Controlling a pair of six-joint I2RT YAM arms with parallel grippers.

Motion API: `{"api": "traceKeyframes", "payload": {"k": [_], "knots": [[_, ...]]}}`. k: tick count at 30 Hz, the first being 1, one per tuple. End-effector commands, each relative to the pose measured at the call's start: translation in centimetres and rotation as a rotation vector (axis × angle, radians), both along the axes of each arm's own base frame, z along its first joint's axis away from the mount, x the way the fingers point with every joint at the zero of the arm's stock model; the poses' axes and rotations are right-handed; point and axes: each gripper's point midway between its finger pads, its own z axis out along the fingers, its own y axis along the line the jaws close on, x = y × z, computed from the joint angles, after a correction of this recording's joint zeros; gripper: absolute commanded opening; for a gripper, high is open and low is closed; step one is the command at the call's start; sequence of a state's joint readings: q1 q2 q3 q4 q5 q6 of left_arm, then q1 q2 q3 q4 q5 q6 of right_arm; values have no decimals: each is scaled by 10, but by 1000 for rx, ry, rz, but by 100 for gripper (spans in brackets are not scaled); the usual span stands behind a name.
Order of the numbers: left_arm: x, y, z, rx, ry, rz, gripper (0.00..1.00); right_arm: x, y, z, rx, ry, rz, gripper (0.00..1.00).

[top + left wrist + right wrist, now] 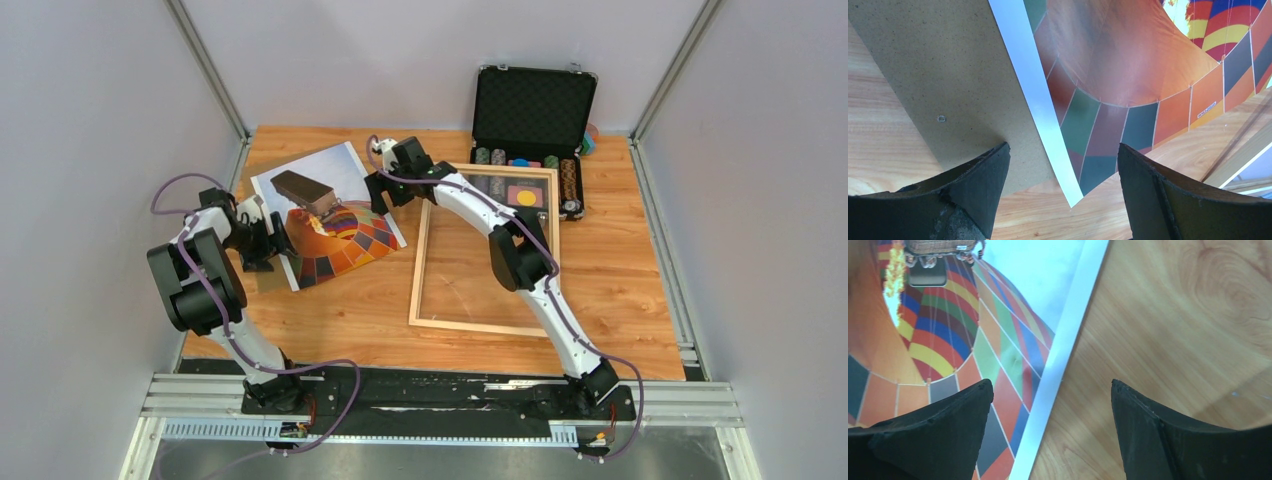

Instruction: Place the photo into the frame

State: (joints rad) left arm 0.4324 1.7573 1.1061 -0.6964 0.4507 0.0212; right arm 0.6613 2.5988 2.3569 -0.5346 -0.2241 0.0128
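Observation:
The photo [330, 215], a hot-air balloon print with a white border, lies face up at the back left of the table. It partly covers a brown backing board [948, 65]. The light-wood frame [422, 260] lies to its right, its far end resting on the chip case. My left gripper [280, 240] is open and empty just above the photo's near left corner [1073, 195]. My right gripper [378, 185] is open and empty at the photo's right edge. In the right wrist view that gripper [1050, 382] straddles the photo's [948, 330] white border. A frame corner [1243, 160] shows in the left wrist view.
An open black chip case [535, 110] stands at the back right, touching the frame's far end, with chips in its tray. Grey walls close in the table on the left, back and right. The right arm reaches across the frame's upper left part.

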Motion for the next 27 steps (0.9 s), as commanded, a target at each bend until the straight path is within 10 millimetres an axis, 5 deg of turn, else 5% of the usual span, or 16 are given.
{"api": "traceKeyframes", "payload": {"k": [1,27], "knots": [[-2,4,-14,2,24,-3,88,-8,17,3,99,71,35,86],[7,-16,-17,-105,-12,-12,88,-33,13,-29,215,366,27,83]]}}
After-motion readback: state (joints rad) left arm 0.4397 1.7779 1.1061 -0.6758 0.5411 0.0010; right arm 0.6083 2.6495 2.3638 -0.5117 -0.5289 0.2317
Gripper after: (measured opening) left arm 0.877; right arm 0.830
